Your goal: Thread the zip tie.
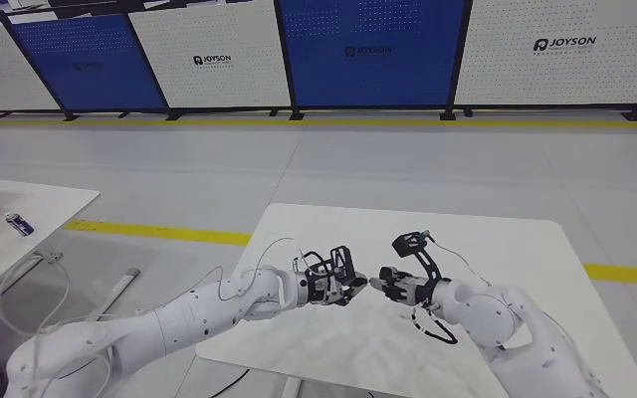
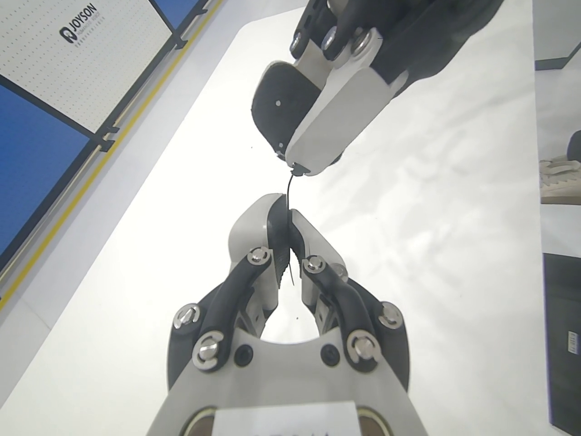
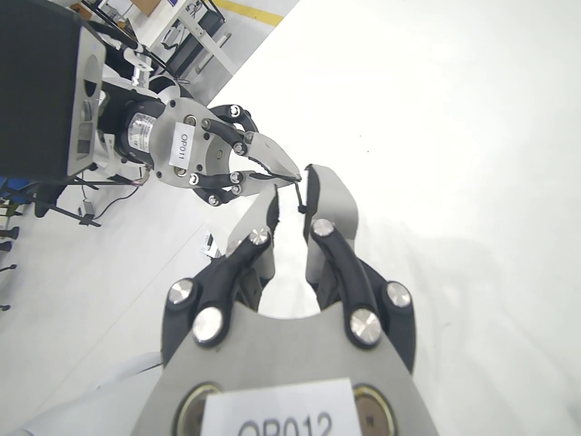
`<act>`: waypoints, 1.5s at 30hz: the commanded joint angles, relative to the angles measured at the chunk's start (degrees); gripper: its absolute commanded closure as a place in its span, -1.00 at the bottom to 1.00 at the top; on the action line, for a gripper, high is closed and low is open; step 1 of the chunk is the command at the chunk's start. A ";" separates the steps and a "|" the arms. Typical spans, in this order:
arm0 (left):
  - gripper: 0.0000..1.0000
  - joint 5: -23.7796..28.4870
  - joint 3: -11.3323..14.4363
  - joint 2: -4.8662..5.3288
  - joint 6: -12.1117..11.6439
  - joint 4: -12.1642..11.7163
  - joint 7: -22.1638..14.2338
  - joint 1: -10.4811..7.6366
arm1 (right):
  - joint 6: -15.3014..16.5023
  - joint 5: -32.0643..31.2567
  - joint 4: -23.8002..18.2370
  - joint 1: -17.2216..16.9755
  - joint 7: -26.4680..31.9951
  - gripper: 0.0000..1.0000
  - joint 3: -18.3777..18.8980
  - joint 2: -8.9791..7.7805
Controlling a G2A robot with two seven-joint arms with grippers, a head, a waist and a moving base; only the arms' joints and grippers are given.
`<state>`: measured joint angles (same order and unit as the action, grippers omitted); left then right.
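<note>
Left end effector (image 2: 287,205), zip tie (image 2: 289,188), mid-table (image 1: 448,239)

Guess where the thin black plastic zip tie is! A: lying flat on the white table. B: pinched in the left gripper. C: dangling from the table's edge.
B: the left gripper is shut on the thin black plastic zip tie, which sticks out past its fingertips.

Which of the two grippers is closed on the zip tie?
The left gripper: its fingers are pressed together on the black zip tie. The right gripper has a visible gap between its fingers, and the tie's end sits in that gap.
</note>
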<state>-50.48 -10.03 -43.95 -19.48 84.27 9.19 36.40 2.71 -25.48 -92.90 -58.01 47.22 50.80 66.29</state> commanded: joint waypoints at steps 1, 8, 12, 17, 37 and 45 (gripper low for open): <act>1.00 -0.80 -0.53 0.06 0.11 -0.24 -0.21 0.27 | -0.18 0.81 -0.29 -0.83 -0.73 -1.00 1.03 -0.14; 1.00 -10.83 -1.90 0.60 9.89 2.15 -5.90 2.03 | -0.84 12.17 1.59 -4.66 -1.93 -1.00 6.99 -0.70; 1.00 -20.92 -2.02 1.32 19.22 6.19 -11.91 3.95 | -2.79 20.03 4.01 -4.72 0.69 -1.00 8.08 -0.47; 1.00 -25.37 -2.48 1.83 24.47 8.56 -14.45 5.49 | -3.87 22.31 4.99 -4.13 1.92 -1.00 7.98 -0.30; 1.00 -33.94 -3.89 1.00 21.24 6.98 -9.62 6.57 | -1.90 41.18 18.67 -0.56 7.73 -1.00 6.05 1.68; 1.00 -34.18 -4.09 0.94 21.73 7.13 -9.53 6.80 | -1.80 41.13 18.17 -1.01 7.11 -1.00 5.88 1.72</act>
<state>-84.43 -13.95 -42.96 1.84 91.29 -0.42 43.01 0.83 15.63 -74.42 -58.78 54.63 56.78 67.98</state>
